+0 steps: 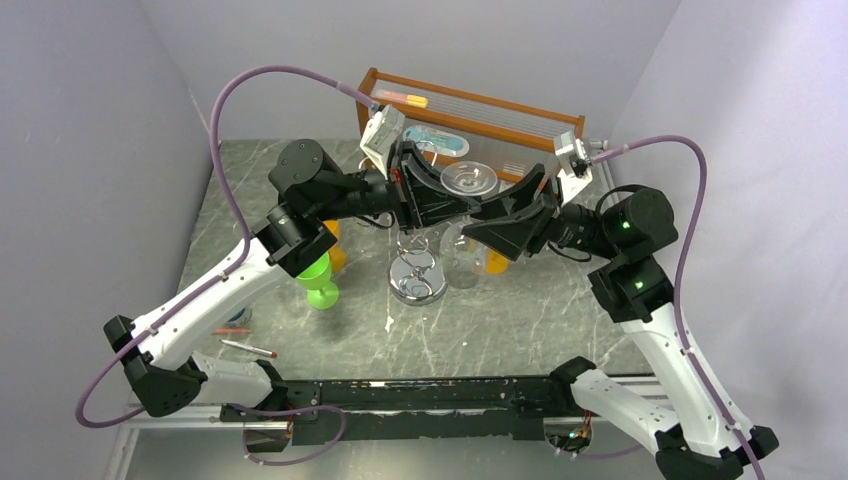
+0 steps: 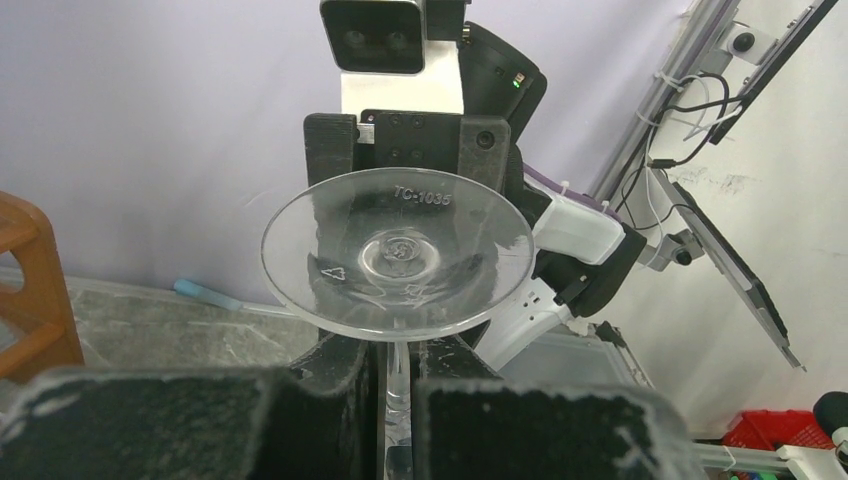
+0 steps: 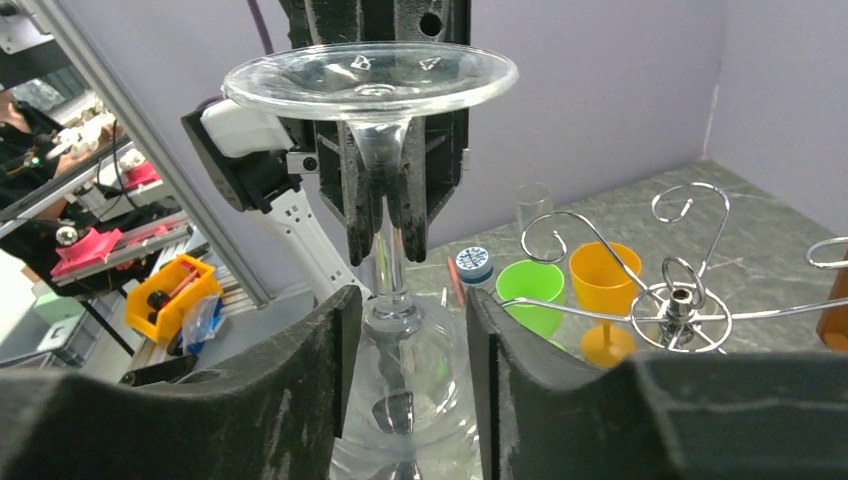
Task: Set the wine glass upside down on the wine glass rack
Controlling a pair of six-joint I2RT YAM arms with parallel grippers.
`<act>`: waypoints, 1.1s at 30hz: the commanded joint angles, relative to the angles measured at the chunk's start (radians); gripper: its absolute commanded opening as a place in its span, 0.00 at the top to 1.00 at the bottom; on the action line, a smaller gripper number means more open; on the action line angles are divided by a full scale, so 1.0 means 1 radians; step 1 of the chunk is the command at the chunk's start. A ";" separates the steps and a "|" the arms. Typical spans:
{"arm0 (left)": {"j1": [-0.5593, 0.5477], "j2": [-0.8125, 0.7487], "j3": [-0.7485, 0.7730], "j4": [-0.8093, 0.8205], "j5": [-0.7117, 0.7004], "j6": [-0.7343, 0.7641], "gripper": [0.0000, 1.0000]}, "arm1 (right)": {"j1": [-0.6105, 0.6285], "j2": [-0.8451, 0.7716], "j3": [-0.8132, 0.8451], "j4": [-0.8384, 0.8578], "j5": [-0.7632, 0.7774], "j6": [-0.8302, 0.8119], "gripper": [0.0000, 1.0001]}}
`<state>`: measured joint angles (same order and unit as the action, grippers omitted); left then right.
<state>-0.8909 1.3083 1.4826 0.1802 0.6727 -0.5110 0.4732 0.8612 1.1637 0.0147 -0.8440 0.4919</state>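
Observation:
The clear wine glass (image 1: 470, 180) hangs upside down, its round foot (image 2: 395, 250) on top and its bowl (image 3: 410, 380) below. My left gripper (image 2: 398, 355) is shut on the stem just under the foot; its fingers (image 3: 385, 200) also show in the right wrist view. My right gripper (image 3: 405, 320) straddles the top of the bowl from the opposite side, still closing on the glass. In the top view the two grippers (image 1: 440, 200) (image 1: 490, 232) meet above the table's middle. The chrome wine glass rack (image 1: 418, 278) stands just beside the glass, its scroll arms (image 3: 680, 300) bare.
A green plastic goblet (image 1: 318, 280) and an orange one (image 1: 338, 255) stand left of the rack. A brown wooden shelf unit (image 1: 470, 110) lines the back wall. Pens (image 1: 250, 348) lie at the front left. Another orange thing (image 1: 495, 263) sits behind the bowl.

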 commanded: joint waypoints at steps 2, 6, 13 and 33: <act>-0.017 0.000 0.008 0.067 0.013 -0.004 0.95 | 0.003 0.014 -0.028 0.059 -0.067 0.047 0.58; -0.024 0.005 0.001 0.077 0.016 -0.007 0.95 | 0.004 0.012 -0.085 0.183 -0.084 0.110 0.69; -0.026 0.003 0.001 0.083 -0.002 -0.001 0.95 | 0.004 0.041 -0.117 0.238 -0.086 0.150 0.86; -0.027 -0.010 -0.040 0.107 -0.036 -0.015 0.84 | 0.004 -0.035 -0.166 0.222 0.064 0.111 1.00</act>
<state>-0.9005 1.3231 1.4494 0.1986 0.6762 -0.5346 0.4736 0.8505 1.0218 0.2871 -0.8677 0.6235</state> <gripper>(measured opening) 0.146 0.056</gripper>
